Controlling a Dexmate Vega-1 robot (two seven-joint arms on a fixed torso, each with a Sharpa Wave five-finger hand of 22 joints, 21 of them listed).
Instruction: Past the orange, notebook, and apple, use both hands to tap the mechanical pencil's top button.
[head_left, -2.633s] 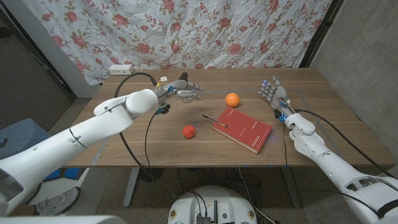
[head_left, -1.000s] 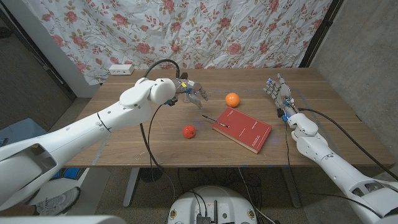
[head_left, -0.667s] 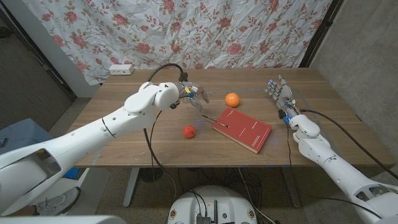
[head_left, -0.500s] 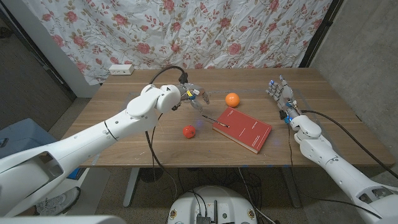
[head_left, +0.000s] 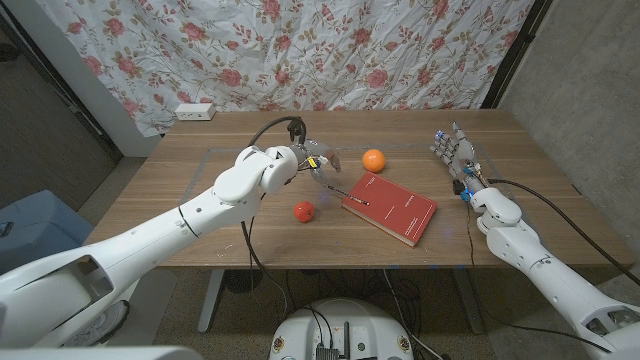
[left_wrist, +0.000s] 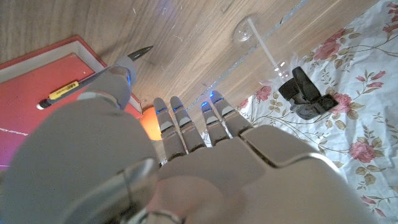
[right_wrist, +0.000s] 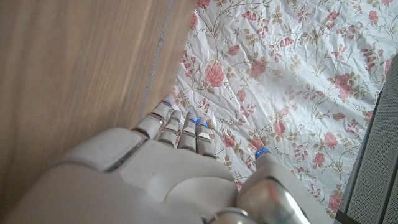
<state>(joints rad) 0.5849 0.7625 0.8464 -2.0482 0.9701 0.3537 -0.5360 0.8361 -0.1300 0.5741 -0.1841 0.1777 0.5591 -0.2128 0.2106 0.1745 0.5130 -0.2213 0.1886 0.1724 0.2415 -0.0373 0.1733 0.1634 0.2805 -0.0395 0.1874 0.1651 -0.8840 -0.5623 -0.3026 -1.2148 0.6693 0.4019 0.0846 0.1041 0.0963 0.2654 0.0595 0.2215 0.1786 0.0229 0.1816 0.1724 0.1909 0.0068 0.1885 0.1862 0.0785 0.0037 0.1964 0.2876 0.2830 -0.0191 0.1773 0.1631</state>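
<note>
Fingers spread and holding nothing, the robot's left hand (head_left: 318, 160) hovers just beyond the dark tip of the pencil (head_left: 347, 194), which lies partly across the near-left corner of the red notebook (head_left: 391, 208) with its tip poking out over the table (head_left: 200, 190). In the left wrist view the same hand (left_wrist: 186, 155) reaches with straight fingers (left_wrist: 180, 127) toward the pencil (left_wrist: 93, 78), its yellow-banded end lying on the notebook (left_wrist: 37, 93) and the orange (left_wrist: 151, 122) glowing between thumb and fingers. At the table's right side, the right hand (head_left: 455, 155) stands well apart from the pencil, fingers extended and loose, gripping nothing; the right wrist view shows this hand (right_wrist: 168, 168) beside the table (right_wrist: 68, 68) edge with the floral curtain (right_wrist: 280, 74) beyond. The orange (head_left: 373, 159) sits just behind the notebook, right of the left hand. The apple (head_left: 304, 211) rests to the notebook's left, near the pencil's tip. A white power strip (head_left: 194, 111) lies at the table's far-left corner against the curtain (head_left: 300, 50).
</note>
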